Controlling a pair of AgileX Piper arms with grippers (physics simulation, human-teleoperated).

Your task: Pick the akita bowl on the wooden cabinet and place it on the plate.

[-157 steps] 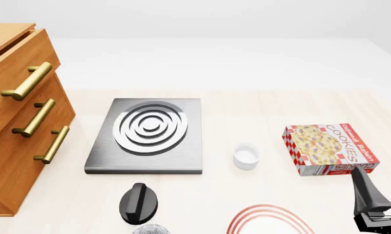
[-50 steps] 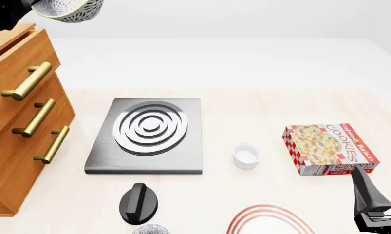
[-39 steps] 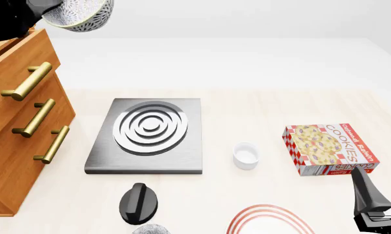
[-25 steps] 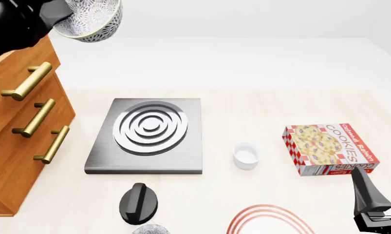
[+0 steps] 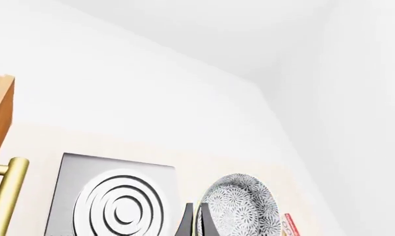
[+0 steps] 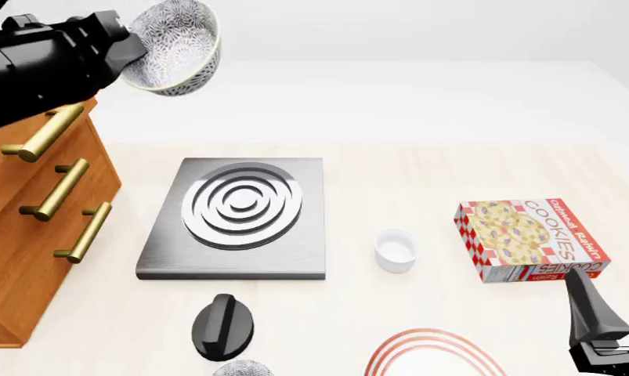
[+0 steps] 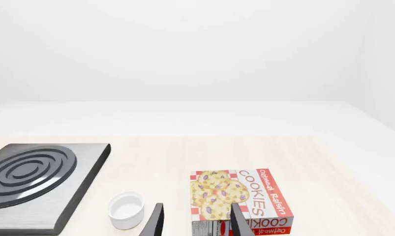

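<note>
My left gripper (image 6: 136, 56) is clamped on the rim of the bowl (image 6: 178, 45), holding it in the air, tipped on its side so the speckled inside faces the camera in the front view. The bowl hangs just off the cabinet's (image 6: 27, 243) top corner, above the far left part of the table (image 6: 419, 172) and beyond the stove (image 6: 236, 215). In my left wrist view the bowl (image 5: 242, 206) stands on edge right against my fingertips (image 5: 196, 223), with the stove (image 5: 115, 206) to the left of it and one brass handle (image 5: 4, 194) of the cabinet at the frame's edge.

The plate (image 6: 431, 354) lies at the near edge of the table, only its red-ringed far rim in view, well apart from the bowl. Between them sit the stove, a black knob-like object (image 6: 223, 325) just in front of the stove, and a small white cup (image 6: 395, 251). A cookie box (image 6: 532, 239) lies flat to the right of the cup.

My right gripper (image 6: 596, 329) rests low at the near right corner, near the cookie box and touching nothing. In my right wrist view its fingers (image 7: 154, 223) stand spread with a gap between them, empty, with the cup (image 7: 127, 210) and cookie box (image 7: 240, 199) just ahead.
</note>
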